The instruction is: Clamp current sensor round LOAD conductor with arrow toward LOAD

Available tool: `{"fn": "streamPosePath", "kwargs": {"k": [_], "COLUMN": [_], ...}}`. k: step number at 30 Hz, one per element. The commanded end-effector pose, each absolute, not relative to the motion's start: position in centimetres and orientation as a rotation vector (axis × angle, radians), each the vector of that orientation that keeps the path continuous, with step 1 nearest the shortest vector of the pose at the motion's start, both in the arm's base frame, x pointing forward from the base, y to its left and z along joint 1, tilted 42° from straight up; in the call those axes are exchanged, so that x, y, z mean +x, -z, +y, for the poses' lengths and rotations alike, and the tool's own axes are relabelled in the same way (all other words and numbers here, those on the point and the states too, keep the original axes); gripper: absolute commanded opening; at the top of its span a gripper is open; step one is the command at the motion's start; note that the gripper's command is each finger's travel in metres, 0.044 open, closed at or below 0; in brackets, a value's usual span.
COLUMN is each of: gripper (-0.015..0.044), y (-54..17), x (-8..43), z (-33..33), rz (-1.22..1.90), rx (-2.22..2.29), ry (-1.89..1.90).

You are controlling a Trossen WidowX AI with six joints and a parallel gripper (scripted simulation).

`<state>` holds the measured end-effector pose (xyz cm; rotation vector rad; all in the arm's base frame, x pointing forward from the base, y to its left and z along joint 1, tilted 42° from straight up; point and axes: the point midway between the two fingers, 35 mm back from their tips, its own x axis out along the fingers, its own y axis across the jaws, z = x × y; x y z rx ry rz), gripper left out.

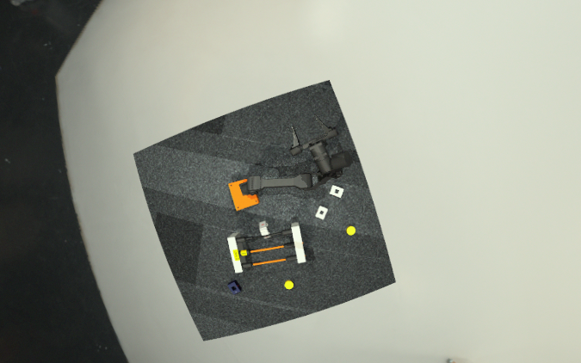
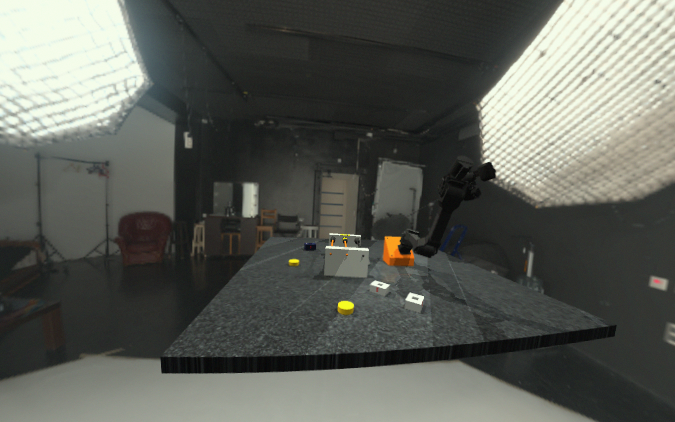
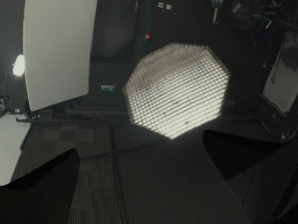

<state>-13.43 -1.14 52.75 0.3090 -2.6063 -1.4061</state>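
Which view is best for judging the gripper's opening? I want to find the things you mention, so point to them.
Top view. It shows both fingers of the gripper (image 1: 306, 121) (image 3: 141, 142) in full, standing wide apart with nothing between them. The wrist view shows both fingers from close by, but dark and cut off by the frame edge. The exterior view shows the raised arm, with the fingers hard to make out.
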Motion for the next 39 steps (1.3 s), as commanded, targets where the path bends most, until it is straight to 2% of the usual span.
{"fn": "streamPosePath", "kwargs": {"k": [1, 9, 14, 19, 29, 39], "gripper": [0.0440, 0.0440, 0.0440, 0.0440, 0.0440, 0.0440], "y": [-51.9, -49.7, -47.9, -45.9, -41.6, -36.1], "x": [-13.3, -8.0, -1.9, 4.7, 17.9, 28.9], "z": [-6.5, -17.0, -21.5, -23.1, -20.7, -9.9], "rz": [-2.350, -1.674, -1.264, -0.931, -0.424, -0.109], "rx": [0.531, 0.842, 0.895, 0.867, 0.659, 0.280], "ry": [1.527, 1.580, 1.491, 1.351, 0.951, 0.389]}}
